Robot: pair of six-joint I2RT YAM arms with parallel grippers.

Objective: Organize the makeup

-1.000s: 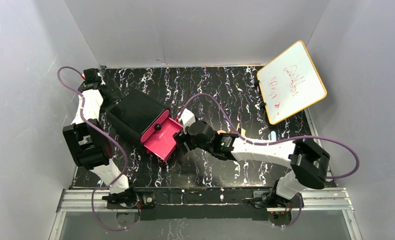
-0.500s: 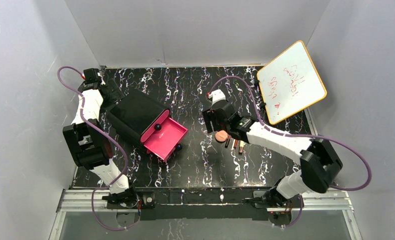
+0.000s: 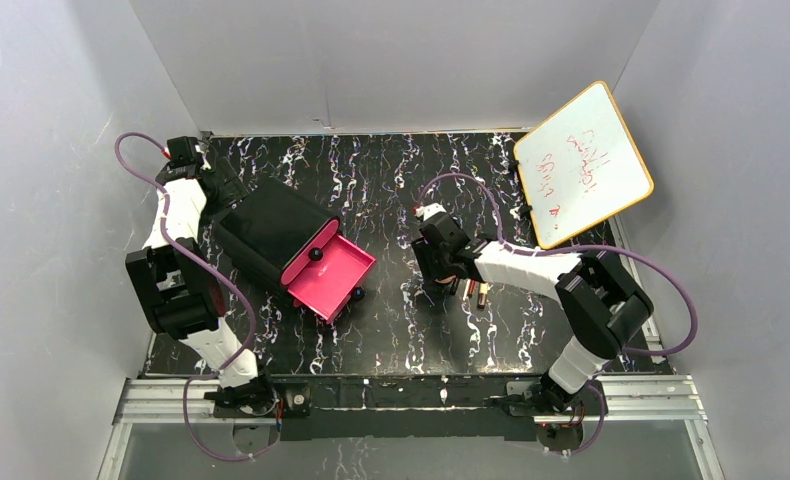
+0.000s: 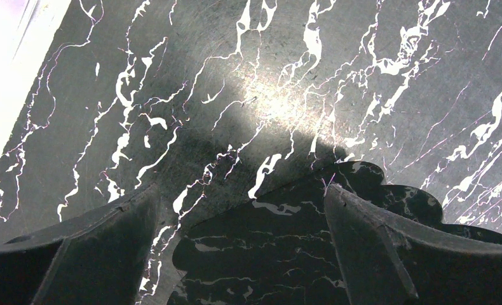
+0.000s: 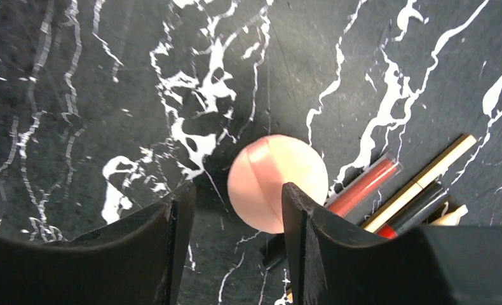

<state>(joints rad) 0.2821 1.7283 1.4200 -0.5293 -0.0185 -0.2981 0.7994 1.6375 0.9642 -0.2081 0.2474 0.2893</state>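
Observation:
The round peach compact point(image 5: 271, 181) lies on the black marble table, just beyond and partly behind my right gripper's point(image 5: 236, 203) open fingers. To its right lie a reddish-pink tube point(image 5: 363, 186), a tan stick point(image 5: 420, 175) and dark pencils point(image 5: 420, 206). In the top view my right gripper point(image 3: 441, 268) hangs low over this cluster point(image 3: 474, 290). My left gripper point(image 4: 242, 197) is open at the back of the black box point(image 3: 271, 228), and the marble table shows between its fingers. The yellow packet is out of view.
The box's pink drawer point(image 3: 331, 278) stands pulled open toward the table's middle. The orange-rimmed whiteboard point(image 3: 583, 163) leans at the back right. Grey walls close in the table on three sides.
My right arm has swung right from the pink drawer to the makeup cluster and dropped down over the peach compact. The left arm and the box have not moved.

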